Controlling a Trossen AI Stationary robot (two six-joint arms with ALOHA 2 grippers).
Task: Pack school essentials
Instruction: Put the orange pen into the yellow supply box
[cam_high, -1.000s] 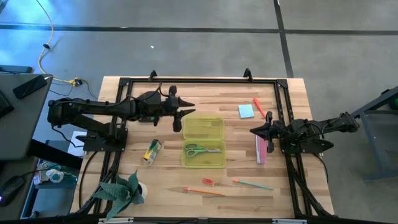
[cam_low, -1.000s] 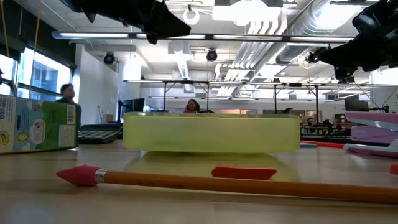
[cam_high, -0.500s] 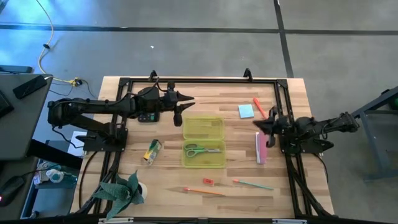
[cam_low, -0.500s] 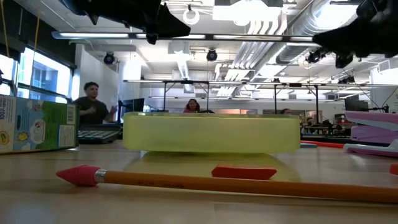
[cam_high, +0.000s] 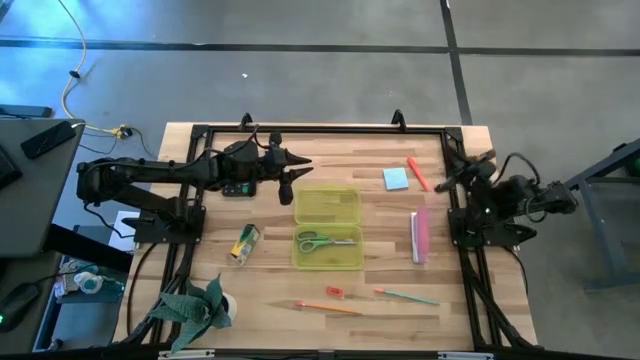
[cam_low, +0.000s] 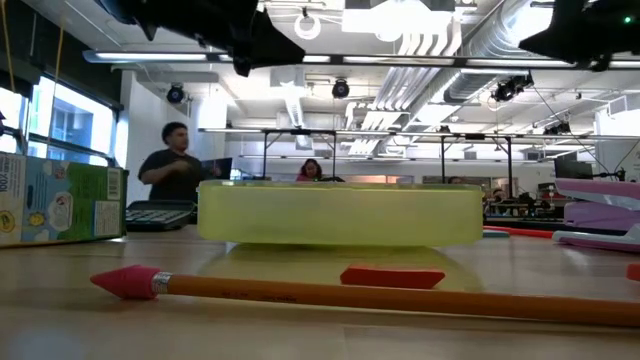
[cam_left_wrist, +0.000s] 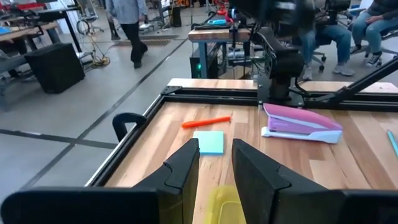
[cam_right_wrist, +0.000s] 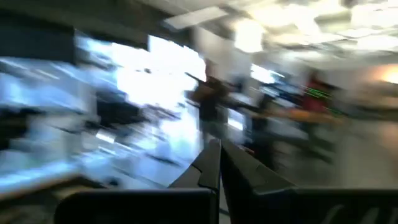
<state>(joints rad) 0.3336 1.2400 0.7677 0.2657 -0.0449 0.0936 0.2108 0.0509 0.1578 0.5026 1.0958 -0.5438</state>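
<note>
The translucent yellow-green case (cam_high: 327, 227) lies open mid-table with the green-handled scissors (cam_high: 325, 240) in its near half. The blue sticky-note pad (cam_high: 395, 179) and red marker (cam_high: 417, 173) lie near the far right corner. A green-yellow pack (cam_high: 245, 243) rests left of the case. The orange pencil (cam_high: 330, 307), tiny red piece (cam_high: 335, 292) and green pencil (cam_high: 407, 296) lie near the front edge. My left gripper (cam_high: 298, 172) hovers open, just beyond the case's far-left corner. My right gripper (cam_high: 445, 182) is shut, raised at the right edge.
A pink stapler (cam_high: 420, 236) lies right of the case. A dark calculator (cam_high: 237, 188) sits under the left arm, and a green plant (cam_high: 195, 305) stands at the near left corner. A black frame (cam_high: 320, 130) borders the table. People move in the room behind.
My right gripper has drawn back from above the stapler toward the table's right edge, rising and tipping upward, so its wrist view now sees the room. The things on the table have stayed where they were.
</note>
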